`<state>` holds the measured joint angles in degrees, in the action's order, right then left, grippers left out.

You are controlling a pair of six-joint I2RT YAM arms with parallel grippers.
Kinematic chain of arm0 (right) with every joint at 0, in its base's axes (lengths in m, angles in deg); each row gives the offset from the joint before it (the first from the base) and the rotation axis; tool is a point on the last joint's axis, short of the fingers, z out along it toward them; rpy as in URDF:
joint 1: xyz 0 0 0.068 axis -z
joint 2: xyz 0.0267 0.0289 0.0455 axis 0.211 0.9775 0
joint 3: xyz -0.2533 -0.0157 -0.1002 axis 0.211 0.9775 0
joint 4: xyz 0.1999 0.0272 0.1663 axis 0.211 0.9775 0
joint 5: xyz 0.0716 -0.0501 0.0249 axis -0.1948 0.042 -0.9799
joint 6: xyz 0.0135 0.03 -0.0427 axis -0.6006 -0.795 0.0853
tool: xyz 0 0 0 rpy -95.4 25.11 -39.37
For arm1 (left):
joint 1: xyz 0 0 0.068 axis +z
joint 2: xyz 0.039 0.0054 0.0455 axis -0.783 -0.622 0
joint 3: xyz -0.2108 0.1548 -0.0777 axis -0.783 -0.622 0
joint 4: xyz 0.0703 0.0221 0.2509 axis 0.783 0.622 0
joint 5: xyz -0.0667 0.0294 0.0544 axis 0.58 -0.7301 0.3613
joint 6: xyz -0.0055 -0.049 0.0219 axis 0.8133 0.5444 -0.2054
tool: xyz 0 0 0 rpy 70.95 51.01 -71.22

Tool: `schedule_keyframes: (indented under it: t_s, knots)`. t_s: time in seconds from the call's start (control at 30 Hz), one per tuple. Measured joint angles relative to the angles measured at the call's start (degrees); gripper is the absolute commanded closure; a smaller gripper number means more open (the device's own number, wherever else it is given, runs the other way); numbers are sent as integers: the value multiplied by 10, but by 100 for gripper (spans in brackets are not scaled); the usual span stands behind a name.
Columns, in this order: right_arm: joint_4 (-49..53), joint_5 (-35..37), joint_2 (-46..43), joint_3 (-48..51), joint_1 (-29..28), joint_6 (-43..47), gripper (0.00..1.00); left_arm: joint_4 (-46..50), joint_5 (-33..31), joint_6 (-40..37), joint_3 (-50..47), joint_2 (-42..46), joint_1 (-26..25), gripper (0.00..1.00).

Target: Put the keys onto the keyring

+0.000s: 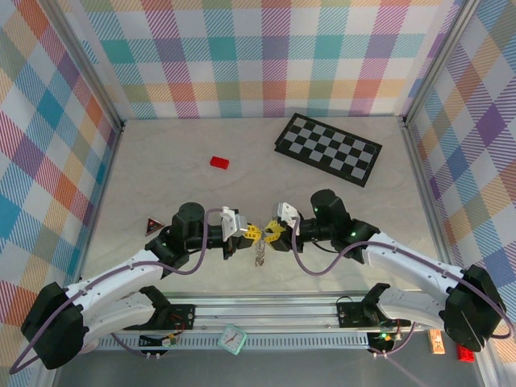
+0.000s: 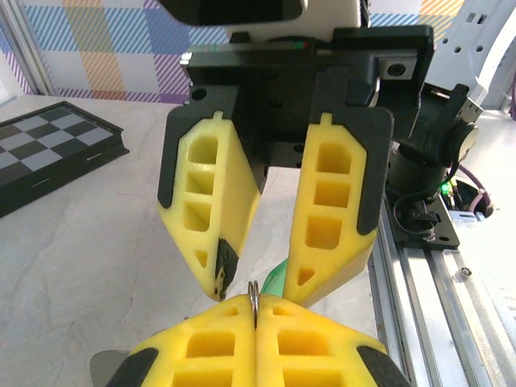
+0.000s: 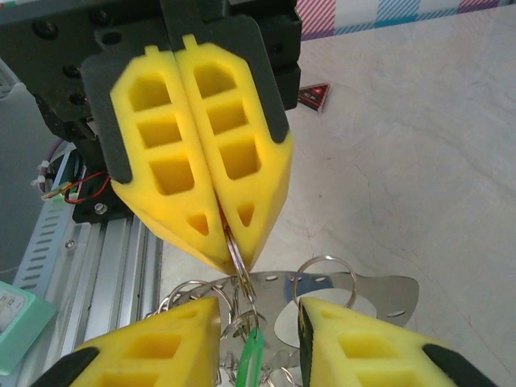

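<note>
My left gripper [image 2: 255,310] is shut on the thin silvery keyring [image 2: 254,295], whose edge sticks up between its yellow pads. Facing it tip to tip, my right gripper [image 3: 258,322] stands open, its fingers either side of the ring [image 3: 235,246]. A mint green key [image 3: 251,359] hangs just under the ring between the open fingers. In the left wrist view this key [image 2: 278,280] lies close against one right finger [image 2: 326,242]. From the top view both grippers [image 1: 251,234] [image 1: 272,234] meet mid-table with the metal bunch [image 1: 260,256] dangling below them.
A shiny perforated metal plate [image 3: 379,302] carrying several smaller rings hangs with the bunch. A red block [image 1: 219,162] and a checkerboard [image 1: 328,148] lie farther back. A dark triangular piece [image 1: 152,225] sits left of the left arm. The aluminium rail [image 1: 266,310] runs along the near edge.
</note>
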<state>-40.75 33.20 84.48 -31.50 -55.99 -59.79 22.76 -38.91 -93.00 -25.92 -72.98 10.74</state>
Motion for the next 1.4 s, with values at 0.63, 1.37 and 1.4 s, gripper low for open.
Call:
schedule_keyframes:
  t_s: [0.63,1.37,1.4]
  knots:
    - [-72,-50,24,15,3,-44,100,-22,10,14,-7,0,0,96]
    - [247,36,79,-158,-37,151,100,207,-12,-126,91,-38,0,93]
    - [255,42,83,-164,-40,156,100,211,-9,-127,92,-38,0,98]
